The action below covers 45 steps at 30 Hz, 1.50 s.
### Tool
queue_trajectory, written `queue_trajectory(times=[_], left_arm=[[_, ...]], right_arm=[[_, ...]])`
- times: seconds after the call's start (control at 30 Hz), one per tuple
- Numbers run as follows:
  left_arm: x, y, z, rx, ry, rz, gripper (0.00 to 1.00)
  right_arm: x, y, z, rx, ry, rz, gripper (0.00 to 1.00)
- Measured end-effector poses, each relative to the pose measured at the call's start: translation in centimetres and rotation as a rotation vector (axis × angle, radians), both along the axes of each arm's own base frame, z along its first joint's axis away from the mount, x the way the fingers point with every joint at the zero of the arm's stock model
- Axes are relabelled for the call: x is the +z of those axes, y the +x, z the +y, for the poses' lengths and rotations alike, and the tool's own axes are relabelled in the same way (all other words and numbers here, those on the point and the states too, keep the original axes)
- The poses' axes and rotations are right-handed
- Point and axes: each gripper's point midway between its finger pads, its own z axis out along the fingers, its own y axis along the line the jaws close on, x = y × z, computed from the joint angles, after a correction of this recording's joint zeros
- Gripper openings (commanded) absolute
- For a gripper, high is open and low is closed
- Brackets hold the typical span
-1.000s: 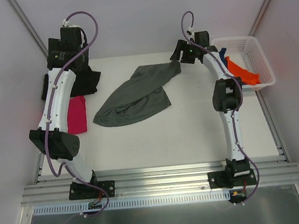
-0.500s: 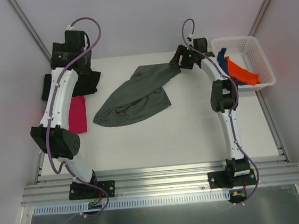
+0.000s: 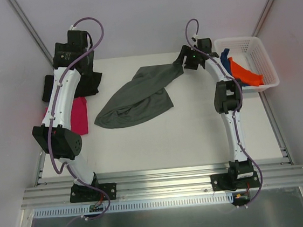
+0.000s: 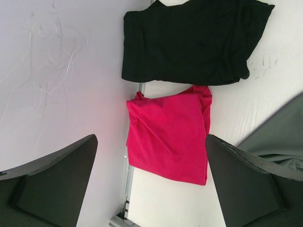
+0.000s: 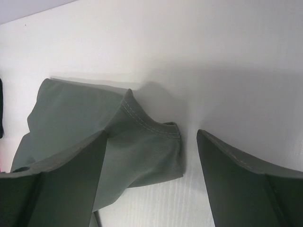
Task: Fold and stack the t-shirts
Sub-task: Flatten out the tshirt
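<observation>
My right gripper [image 5: 151,135] hangs at about 1 o'clock on the worktop [image 3: 186,137], its fingers spread apart over the far tip of the dark grey t-shirt [image 3: 136,96]. The stitched hem of that tip lies bunched between the two fingers, closer to the right one, and I cannot tell whether either finger touches the cloth. The shirt itself lies crumpled and unfolded across the middle, stretching from about 9 o'clock up to 1 o'clock. My left gripper [image 4: 150,142] is also open and holds nothing, raised above the 10 o'clock corner. Below it the magenta t-shirt [image 4: 168,137] lies folded at 9 o'clock, with the black t-shirt [image 4: 189,40] folded just beside it on the 12 o'clock side. At 2 o'clock the white basket [image 3: 258,45] holds the orange t-shirt [image 3: 245,74] and, by its left wall, the blue t-shirt [image 3: 225,59], partly hidden by my right arm.
</observation>
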Motion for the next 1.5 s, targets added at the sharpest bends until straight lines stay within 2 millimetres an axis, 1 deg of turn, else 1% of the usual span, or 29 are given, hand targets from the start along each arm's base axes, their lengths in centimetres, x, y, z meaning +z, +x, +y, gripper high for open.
queue_trajectory(times=[0.1, 0.13, 0.2, 0.23, 0.27, 0.3, 0.43, 0.53, 0.6, 0.67, 0.73, 0.8, 0.83, 0.9, 0.93, 0.97, 1.0, 1.07, 1.1, 1.13, 1.17, 1.2, 1.27, 1.33, 1.37, 1.4, 1.43, 1.5], left_arm=[[0.1, 0.1, 0.0, 0.000, -0.001, -0.003, 0.99], [0.1, 0.1, 0.0, 0.000, -0.001, -0.004, 0.99], [0.1, 0.1, 0.0, 0.000, -0.001, -0.004, 0.99], [0.1, 0.1, 0.0, 0.000, -0.001, -0.004, 0.99], [0.1, 0.1, 0.0, 0.000, -0.001, -0.004, 0.99], [0.1, 0.1, 0.0, 0.000, -0.001, -0.004, 0.99], [0.1, 0.1, 0.0, 0.004, -0.005, -0.006, 0.99], [0.1, 0.1, -0.1, 0.005, -0.008, -0.008, 0.99], [0.0, 0.1, -0.1, 0.005, -0.012, -0.008, 0.99], [0.0, 0.2, -0.3, -0.002, -0.021, -0.008, 0.99], [-0.1, 0.3, -0.5, -0.010, -0.031, -0.009, 0.99], [-0.2, 0.4, -0.8, -0.022, -0.043, -0.007, 0.99], [-0.3, 0.5, -0.9, -0.029, -0.049, -0.006, 0.99], [-0.6, 0.7, -1.2, -0.044, -0.060, -0.009, 0.99], [-0.9, 0.8, -1.3, -0.051, -0.065, -0.017, 0.99], [-1.3, 0.8, -1.5, -0.062, -0.069, -0.014, 0.99], [-1.7, 0.7, -1.6, -0.071, -0.076, -0.015, 0.99], [-1.9, 0.7, -1.9, -0.086, -0.087, -0.029, 0.99], [-1.6, 0.8, -2.0, -0.093, -0.095, -0.046, 0.99], [-1.0, 0.9, -2.1, -0.096, -0.104, -0.078, 0.99], [-0.5, 0.9, -2.2, -0.099, -0.109, -0.101, 0.99], [0.1, 0.8, -2.2, -0.099, -0.118, -0.134, 0.99], [1.3, 0.3, -2.3, -0.103, -0.139, -0.192, 0.99], [2.4, -0.4, -2.3, -0.101, -0.162, -0.248, 0.99], [2.9, -0.7, -2.3, -0.101, -0.171, -0.272, 0.99], [3.3, -1.0, -2.3, -0.100, -0.178, -0.294, 0.99], [3.5, -1.1, -2.3, -0.098, -0.184, -0.311, 0.99], [3.7, -1.3, -2.3, -0.097, -0.188, -0.330, 0.99]], right_arm=[[-0.1, -0.1, 0.0, 0.001, -0.003, 0.005, 0.70], [-0.1, -0.2, 0.2, 0.003, 0.000, 0.008, 0.57], [-0.1, -0.4, 0.6, 0.011, 0.010, 0.014, 0.39], [-0.2, -0.5, 0.8, 0.015, 0.017, 0.019, 0.17], [-0.3, -0.7, 1.1, 0.021, 0.022, 0.025, 0.05], [-0.4, -0.9, 1.4, 0.028, 0.027, 0.031, 0.01], [-1.2, -2.0, 3.0, 0.057, 0.049, 0.069, 0.01], [-1.7, -2.7, 3.6, 0.077, 0.061, 0.094, 0.01], [-1.6, -3.3, 3.6, 0.083, 0.072, 0.117, 0.01], [-0.7, -3.9, 3.2, 0.078, 0.084, 0.134, 0.01], [1.4, -4.1, 2.5, 0.070, 0.099, 0.128, 0.01], [4.7, -4.4, 1.6, 0.056, 0.106, 0.100, 0.01], [6.7, -4.6, 1.3, 0.053, 0.107, 0.074, 0.01], [12.4, -5.6, 0.6, 0.043, 0.107, -0.002, 0.01], [14.8, -6.3, 0.5, 0.044, 0.100, -0.037, 0.01], [17.7, -7.6, 0.4, 0.048, 0.089, -0.078, 0.01], [20.8, -9.3, 0.7, 0.058, 0.077, -0.120, 0.01], [26.8, -14.1, 2.1, 0.101, 0.040, -0.222, 0.01], [28.9, -16.6, 3.0, 0.130, 0.025, -0.259, 0.01], [31.5, -20.3, 4.7, 0.188, 0.010, -0.310, 0.01], [33.2, -23.0, 6.1, 0.240, 0.000, -0.360, 0.01], [34.8, -26.6, 7.8, 0.309, -0.017, -0.412, 0.01], [36.6, -33.9, 11.0, 0.479, -0.044, -0.487, 0.01], [37.4, -38.7, 12.7, 0.608, -0.075, -0.545, 0.01], [37.4, -39.8, 12.8, 0.640, -0.095, -0.561, 0.01], [37.1, -40.3, 12.5, 0.653, -0.121, -0.568, 0.01], [36.7, -40.1, 12.0, 0.644, -0.151, -0.565, 0.01], [35.6, -38.8, 10.8, 0.607, -0.194, -0.535, 0.01]])
